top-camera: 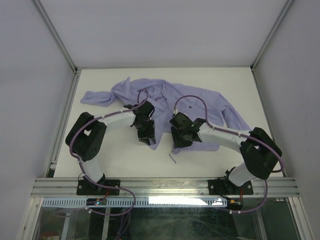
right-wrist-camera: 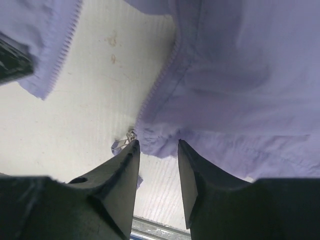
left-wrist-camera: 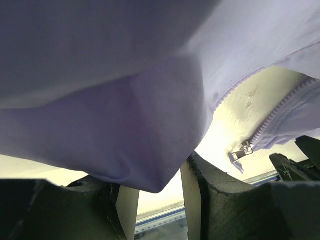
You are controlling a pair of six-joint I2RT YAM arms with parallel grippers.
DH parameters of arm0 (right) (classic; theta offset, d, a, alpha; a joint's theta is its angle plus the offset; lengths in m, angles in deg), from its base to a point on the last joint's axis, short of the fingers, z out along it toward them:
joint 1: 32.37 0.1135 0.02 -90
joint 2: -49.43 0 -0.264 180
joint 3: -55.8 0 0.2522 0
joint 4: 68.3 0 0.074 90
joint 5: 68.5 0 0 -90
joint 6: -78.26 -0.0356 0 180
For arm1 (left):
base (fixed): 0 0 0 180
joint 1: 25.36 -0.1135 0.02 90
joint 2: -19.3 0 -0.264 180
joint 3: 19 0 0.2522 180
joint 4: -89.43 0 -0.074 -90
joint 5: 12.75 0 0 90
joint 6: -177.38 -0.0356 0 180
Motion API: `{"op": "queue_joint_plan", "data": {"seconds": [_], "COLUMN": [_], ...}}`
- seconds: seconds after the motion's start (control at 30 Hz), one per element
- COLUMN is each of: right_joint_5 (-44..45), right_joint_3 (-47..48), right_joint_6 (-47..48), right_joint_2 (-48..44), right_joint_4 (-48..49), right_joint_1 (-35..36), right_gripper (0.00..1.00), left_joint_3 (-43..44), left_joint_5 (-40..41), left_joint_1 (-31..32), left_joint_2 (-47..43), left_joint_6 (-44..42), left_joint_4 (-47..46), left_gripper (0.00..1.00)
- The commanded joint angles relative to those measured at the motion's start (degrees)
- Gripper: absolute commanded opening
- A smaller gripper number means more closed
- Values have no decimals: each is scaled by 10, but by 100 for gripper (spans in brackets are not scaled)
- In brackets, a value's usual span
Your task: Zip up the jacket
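Note:
The lavender jacket (top-camera: 190,107) lies spread and wrinkled on the white table (top-camera: 120,155), front open. My left gripper (top-camera: 148,139) is over the left front panel's bottom corner. In the left wrist view its jaws (left-wrist-camera: 159,186) stand apart with a fold of fabric (left-wrist-camera: 135,145) hanging between them. The metal zipper slider (left-wrist-camera: 243,149) shows to the right, at the bottom of the other panel's teeth. My right gripper (top-camera: 178,143) is at the right panel's bottom corner. Its jaws (right-wrist-camera: 157,148) are open around the hem (right-wrist-camera: 160,142), with the slider (right-wrist-camera: 131,135) beside the left finger.
A metal rail (top-camera: 160,186) runs along the table's near edge below the arm bases. White enclosure walls stand left, right and behind. A jacket sleeve (top-camera: 100,96) reaches toward the left edge; another sleeve (top-camera: 235,117) lies near my right arm.

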Motion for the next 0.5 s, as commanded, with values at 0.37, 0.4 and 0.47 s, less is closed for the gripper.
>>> {"op": "queue_joint_plan", "data": {"seconds": [0.37, 0.4, 0.47], "right_joint_5": [13, 17, 22], "right_joint_3": [31, 26, 17], "right_joint_6": [-19, -20, -20], "right_joint_2": [-13, -16, -26], "right_joint_4": [-55, -58, -64], "right_joint_1": [4, 4, 4], "right_gripper": [51, 51, 51], "left_joint_3": [3, 6, 13], "left_joint_5": [-1, 1, 4], "left_joint_1": [64, 64, 64], "left_joint_2": [-49, -54, -61], "left_joint_6": [111, 113, 113], "left_joint_4": [-16, -14, -8], "left_gripper": [44, 45, 46]}}
